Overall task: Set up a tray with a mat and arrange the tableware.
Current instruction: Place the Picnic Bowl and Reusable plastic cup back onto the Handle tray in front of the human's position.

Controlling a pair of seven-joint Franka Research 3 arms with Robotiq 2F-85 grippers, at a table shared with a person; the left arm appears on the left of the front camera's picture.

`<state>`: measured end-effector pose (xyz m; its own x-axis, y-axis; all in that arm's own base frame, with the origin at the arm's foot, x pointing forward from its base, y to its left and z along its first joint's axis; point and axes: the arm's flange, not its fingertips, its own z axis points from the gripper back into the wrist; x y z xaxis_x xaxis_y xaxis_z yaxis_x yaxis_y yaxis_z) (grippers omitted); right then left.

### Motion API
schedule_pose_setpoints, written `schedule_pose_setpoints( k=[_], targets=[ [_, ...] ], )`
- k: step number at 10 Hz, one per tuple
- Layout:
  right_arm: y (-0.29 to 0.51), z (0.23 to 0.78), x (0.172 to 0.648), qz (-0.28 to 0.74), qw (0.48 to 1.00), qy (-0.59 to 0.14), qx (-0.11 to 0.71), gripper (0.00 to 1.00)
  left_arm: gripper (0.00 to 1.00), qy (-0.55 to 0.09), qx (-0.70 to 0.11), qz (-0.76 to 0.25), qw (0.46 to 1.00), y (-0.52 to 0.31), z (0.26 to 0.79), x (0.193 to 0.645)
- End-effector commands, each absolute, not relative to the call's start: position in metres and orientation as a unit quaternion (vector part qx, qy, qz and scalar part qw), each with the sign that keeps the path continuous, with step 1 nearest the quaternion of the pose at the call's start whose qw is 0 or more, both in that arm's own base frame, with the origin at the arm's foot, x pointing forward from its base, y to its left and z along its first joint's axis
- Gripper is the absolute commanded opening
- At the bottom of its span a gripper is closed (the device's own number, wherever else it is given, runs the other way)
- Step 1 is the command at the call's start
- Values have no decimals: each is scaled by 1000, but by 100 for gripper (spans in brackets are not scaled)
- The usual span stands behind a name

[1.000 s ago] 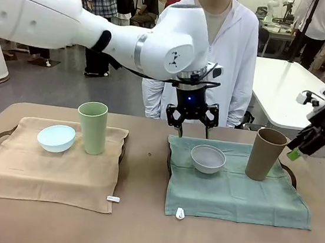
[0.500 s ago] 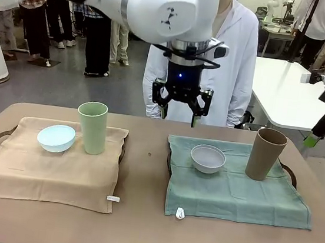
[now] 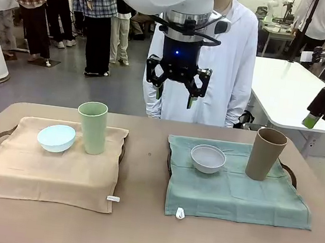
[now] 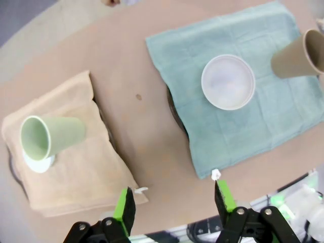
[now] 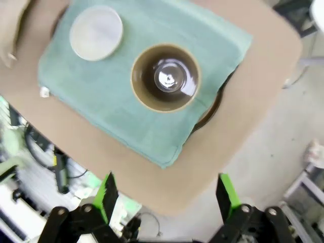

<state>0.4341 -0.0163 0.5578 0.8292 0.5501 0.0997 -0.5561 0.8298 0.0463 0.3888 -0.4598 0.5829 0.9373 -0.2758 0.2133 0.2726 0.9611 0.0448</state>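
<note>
Both hands gape empty: left hand (image 3: 175,88) high above the gap between the two trays, right hand (image 5: 164,200) over the tan-brown cup (image 5: 166,77).

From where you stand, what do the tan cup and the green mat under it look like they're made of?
The tan-brown cup looks like matte plastic or a bamboo-fibre mix: smooth even walls outside, though its inside bottom glints in the right wrist view, so ceramic can't be ruled out. The green mat looks like soft woven cloth: it drapes over the tray edge, shows fold creases and carries a small sewn tag.
</note>
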Motion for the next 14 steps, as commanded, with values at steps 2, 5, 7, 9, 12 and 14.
schedule_pose_setpoints(
  k=[2,5,7,9,12,14],
  targets=[
    [-25,544,435,309,949,-31,50,100,82,-100,7,-152,983,-463,575,388],
    [-25,544,435,309,949,-31,50,100,82,-100,7,-152,983,-463,575,388],
    [-25,544,435,309,949,-31,50,100,82,-100,7,-152,983,-463,575,388],
    [-25,544,435,309,949,-31,50,100,82,-100,7,-152,983,-463,575,388],
    [-25,544,435,309,949,-31,50,100,82,-100,7,-152,983,-463,575,388],
    [-25,544,435,309,949,-31,50,100,82,-100,7,-152,983,-463,575,388]
  ],
)
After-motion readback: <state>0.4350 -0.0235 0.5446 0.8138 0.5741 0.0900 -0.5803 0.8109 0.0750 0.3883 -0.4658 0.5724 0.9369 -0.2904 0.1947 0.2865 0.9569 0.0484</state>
